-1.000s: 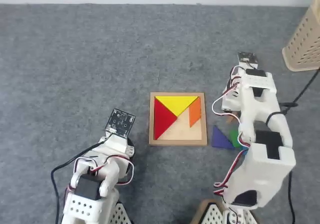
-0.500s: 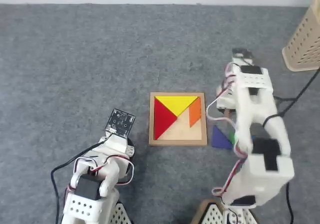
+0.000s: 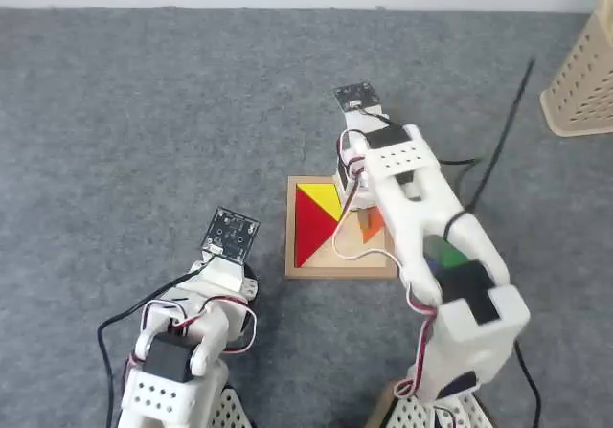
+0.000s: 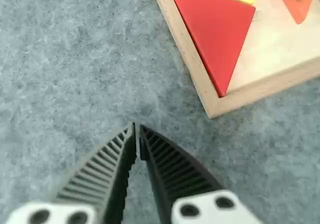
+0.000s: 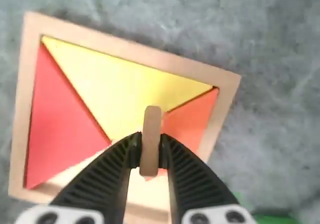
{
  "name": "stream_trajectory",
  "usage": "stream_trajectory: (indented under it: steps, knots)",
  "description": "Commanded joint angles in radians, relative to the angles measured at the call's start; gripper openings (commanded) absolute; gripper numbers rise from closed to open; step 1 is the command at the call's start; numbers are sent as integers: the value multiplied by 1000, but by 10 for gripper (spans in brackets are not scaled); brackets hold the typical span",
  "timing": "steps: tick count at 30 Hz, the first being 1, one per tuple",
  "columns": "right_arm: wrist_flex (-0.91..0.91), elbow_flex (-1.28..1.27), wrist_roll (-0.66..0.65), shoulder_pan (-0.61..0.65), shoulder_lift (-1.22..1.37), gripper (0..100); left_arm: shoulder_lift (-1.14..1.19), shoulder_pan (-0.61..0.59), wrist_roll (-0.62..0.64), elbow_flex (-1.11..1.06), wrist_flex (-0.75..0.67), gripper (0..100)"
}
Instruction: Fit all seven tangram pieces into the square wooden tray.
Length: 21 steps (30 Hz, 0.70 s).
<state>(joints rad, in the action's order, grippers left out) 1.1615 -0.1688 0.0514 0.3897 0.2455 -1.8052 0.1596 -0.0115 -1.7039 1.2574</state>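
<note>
Within the last second, I see the right arm swing from beside the square wooden tray (image 3: pixel 290 227) to above it. The right tool (image 5: pixel 149 151) is clamped on a thin wood-coloured piece (image 5: pixel 151 124) held on edge, so I judge a fourth placement is starting. The tray holds the red triangle (image 5: pixel 55 119), yellow triangle (image 5: pixel 120 93) and orange piece (image 5: pixel 187 124). The left tool (image 4: pixel 136 134) is closed on nothing over the surface (image 3: pixel 144 112) near a tray corner.
</note>
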Motion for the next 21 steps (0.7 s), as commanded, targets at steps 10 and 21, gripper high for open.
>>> stream_trajectory:
  steps: [10, 21]
  knots:
    - [50, 109, 26, 12, 24, 9, -20, 0, 6, 19, 6, 12]
    - [113, 152, 29, 12, 33, 71, -20, 0, 6, 19, 6, 12]
